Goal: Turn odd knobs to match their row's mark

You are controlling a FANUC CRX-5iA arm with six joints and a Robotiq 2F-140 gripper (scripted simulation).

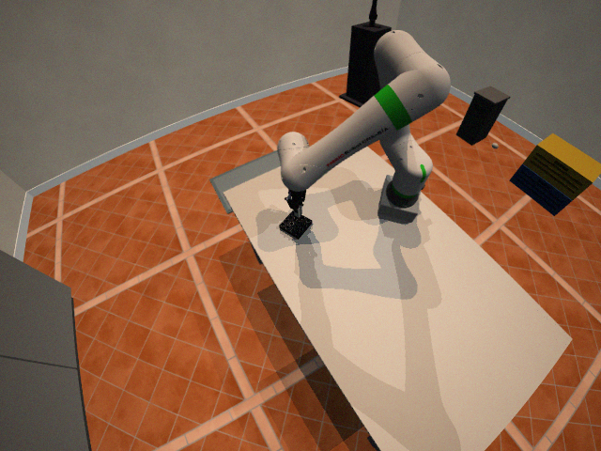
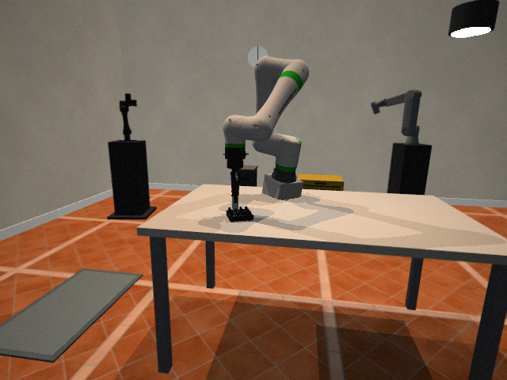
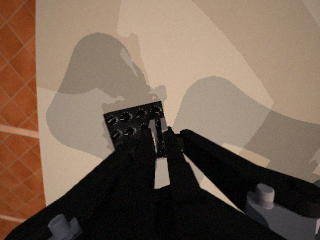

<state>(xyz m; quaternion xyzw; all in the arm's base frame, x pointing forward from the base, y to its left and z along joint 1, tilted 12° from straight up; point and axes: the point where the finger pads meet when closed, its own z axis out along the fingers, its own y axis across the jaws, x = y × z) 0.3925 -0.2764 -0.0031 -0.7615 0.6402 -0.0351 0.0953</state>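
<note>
Fingers of the tool [image 1: 298, 213] [image 2: 234, 205] [image 3: 161, 131] hide (partly) the knob box [image 1: 293, 225] [image 2: 239, 214] [image 3: 134, 120].

Grey-walled room with an orange tiled floor
Plain grey walls [image 1: 184, 63] [image 2: 327, 61] meet an orange square-tiled floor [image 1: 146, 301] [image 2: 184, 327] [image 3: 15, 90], crossed by paler tile bands; a black cylindrical lamp [image 2: 474, 16] glows overhead, and a pale rectangular surface [image 1: 475, 310] [image 2: 368, 212] [image 3: 235, 40] stands on dark legs.
</note>
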